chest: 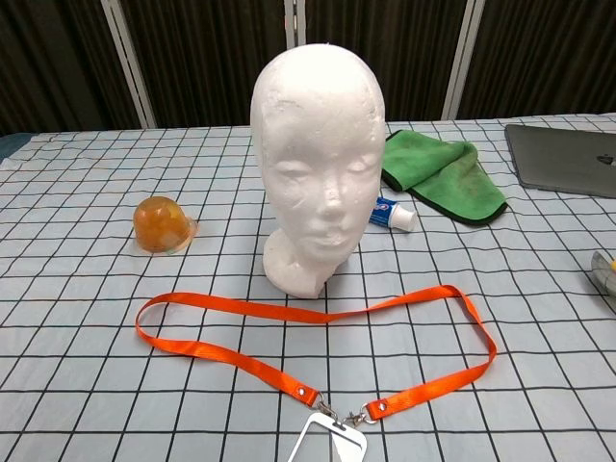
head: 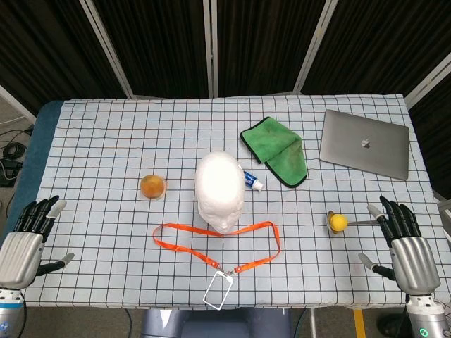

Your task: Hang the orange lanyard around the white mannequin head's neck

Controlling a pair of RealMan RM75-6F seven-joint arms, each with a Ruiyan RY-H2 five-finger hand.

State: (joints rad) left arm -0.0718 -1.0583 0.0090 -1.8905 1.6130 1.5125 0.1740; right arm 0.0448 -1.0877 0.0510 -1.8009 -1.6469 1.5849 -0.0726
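Left robot hand, right robot hand empty, splayed; flat orange lanyard before foam head.

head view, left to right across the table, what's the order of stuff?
left hand → orange cup → mannequin head → toothpaste tube → green cloth → yellow ball → laptop → right hand. The lanyard spans the middle, so it is left out.

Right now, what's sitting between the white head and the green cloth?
A small toothpaste tube lies between the mannequin head and the green cloth. Both the head view and the chest view show it.
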